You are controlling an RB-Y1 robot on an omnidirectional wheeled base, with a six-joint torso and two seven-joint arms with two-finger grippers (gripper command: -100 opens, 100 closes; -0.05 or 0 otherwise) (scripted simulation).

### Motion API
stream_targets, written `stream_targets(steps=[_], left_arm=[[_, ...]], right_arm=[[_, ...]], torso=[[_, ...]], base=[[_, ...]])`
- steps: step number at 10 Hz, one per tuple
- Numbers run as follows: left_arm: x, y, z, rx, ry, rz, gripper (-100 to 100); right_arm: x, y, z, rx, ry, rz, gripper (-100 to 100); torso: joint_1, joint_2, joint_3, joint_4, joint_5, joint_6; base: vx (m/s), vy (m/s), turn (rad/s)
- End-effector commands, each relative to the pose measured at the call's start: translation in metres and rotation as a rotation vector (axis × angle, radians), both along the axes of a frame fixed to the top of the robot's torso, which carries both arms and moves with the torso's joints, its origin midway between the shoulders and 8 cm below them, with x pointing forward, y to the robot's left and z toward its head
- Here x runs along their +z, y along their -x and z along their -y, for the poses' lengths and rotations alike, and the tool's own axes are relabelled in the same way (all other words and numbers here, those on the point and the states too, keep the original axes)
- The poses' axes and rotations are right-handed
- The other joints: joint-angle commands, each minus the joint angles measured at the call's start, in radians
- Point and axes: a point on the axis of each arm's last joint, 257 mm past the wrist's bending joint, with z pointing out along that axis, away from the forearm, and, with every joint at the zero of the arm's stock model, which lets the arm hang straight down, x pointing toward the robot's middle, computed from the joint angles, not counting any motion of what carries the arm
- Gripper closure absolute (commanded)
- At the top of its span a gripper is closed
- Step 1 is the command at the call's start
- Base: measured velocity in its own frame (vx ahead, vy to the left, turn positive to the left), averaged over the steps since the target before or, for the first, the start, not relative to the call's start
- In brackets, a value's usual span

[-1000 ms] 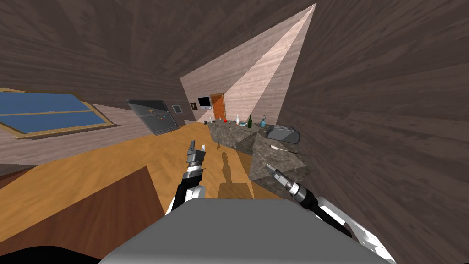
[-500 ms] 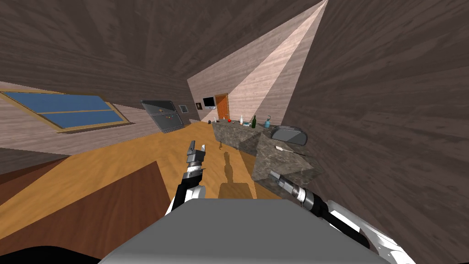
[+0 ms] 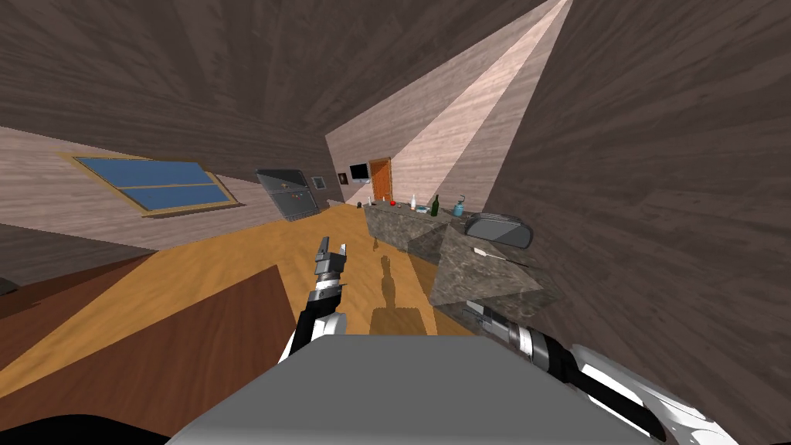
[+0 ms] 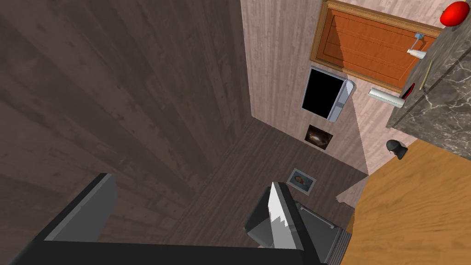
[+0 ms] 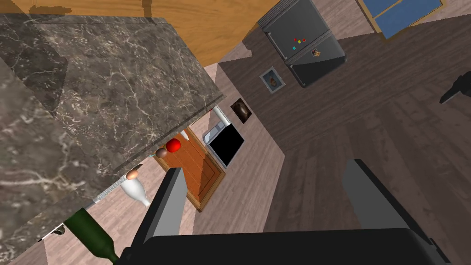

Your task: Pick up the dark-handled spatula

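Note:
The spatula (image 3: 494, 256) lies flat on the near end of a dark marble counter (image 3: 463, 274), its white blade toward me and its thin dark handle pointing away to the right. My right gripper (image 3: 473, 312) sits low against the counter's near lower edge, below the spatula and apart from it. In the right wrist view the right gripper (image 5: 267, 202) is open and empty, with the counter's marble side (image 5: 92, 92) beside it. My left gripper (image 3: 332, 249) hangs over the wooden floor to the left of the counter; in the left wrist view the left gripper (image 4: 184, 216) stands open and empty.
A grey toaster-like appliance (image 3: 500, 229) stands just behind the spatula. Bottles (image 3: 435, 205) and a red ball (image 3: 392, 203) stand on the counter's far part. A brown table (image 3: 193, 348) is at my near left. A dark wall runs close on the right. A fridge (image 3: 287, 193) stands far left.
I have moved and turned: the counter, window and fridge have slid right, and the counter is nearer. My right gripper has stayed low against the counter's near side, shifting only slightly.

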Motion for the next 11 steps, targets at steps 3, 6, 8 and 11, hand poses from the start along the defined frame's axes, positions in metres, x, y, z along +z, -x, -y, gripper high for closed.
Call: stream_targets(steps=[3,6,8,11], left_arm=[[0.000,0.000,0.000,0.000,0.000,0.000,0],[0.000,0.000,0.000,0.000,0.000,0.000,0],[0.000,0.000,0.000,0.000,0.000,0.000,0],[0.000,0.000,0.000,0.000,0.000,0.000,0]], right_arm=[[-0.024,0.020,0.029,0.026,0.093,-0.062,-100],[-0.041,0.039,0.055,0.055,0.177,-0.116,-100],[-0.054,0.060,0.084,0.083,0.260,-0.170,-100],[-0.074,0.102,0.137,0.124,0.398,-0.276,-100]], torso=[[0.001,0.000,0.000,0.000,0.000,0.000],[0.000,-0.001,-0.001,0.000,0.000,0.000],[0.000,-0.002,-0.001,0.000,0.000,-0.001],[0.000,-0.002,-0.001,0.000,0.000,0.000]], base=[[-0.011,0.032,0.091],[0.001,0.027,0.089],[0.009,0.031,0.145],[0.023,0.033,0.137]])
